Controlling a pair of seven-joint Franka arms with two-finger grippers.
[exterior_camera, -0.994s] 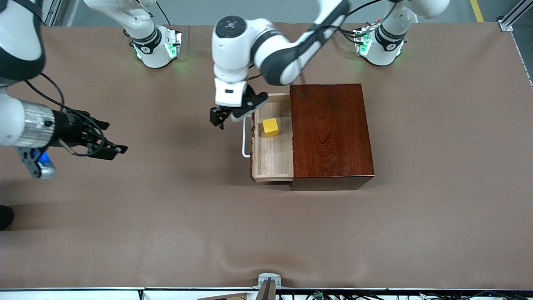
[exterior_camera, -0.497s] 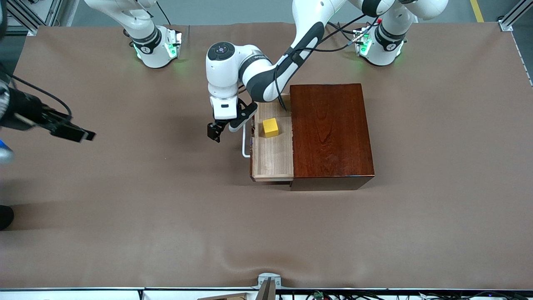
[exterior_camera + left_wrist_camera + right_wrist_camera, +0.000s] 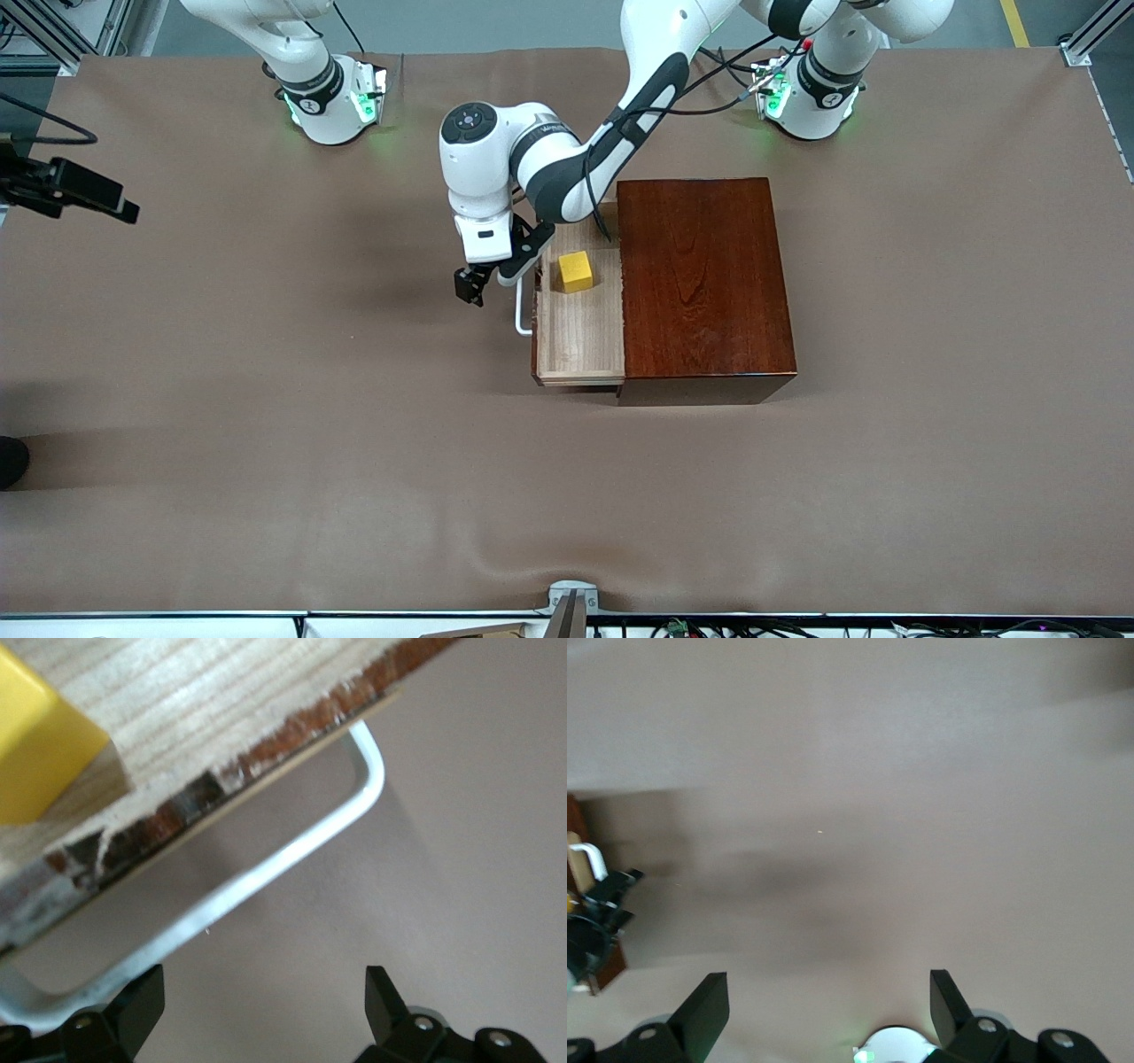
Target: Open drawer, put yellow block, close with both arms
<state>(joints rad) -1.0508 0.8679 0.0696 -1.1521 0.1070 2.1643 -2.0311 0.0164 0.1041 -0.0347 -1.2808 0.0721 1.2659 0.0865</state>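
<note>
The small yellow cube [image 3: 575,271] lies in the pulled-out pale wood drawer [image 3: 580,332]; left pincer [image 3: 472,285], fingers apart, hangs beside its white bar handle [image 3: 521,312], while the right pincer [image 3: 824,1014] waits spread wide over the brown desk [image 3: 266,443].

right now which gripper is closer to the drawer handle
Left. The left gripper is open, right beside the white handle of the drawer; the right gripper, also open, is up at the right arm's end of the table.

brown table covering [image 3: 266,425], grey metal bracket [image 3: 571,595] at its nearest edge
</note>
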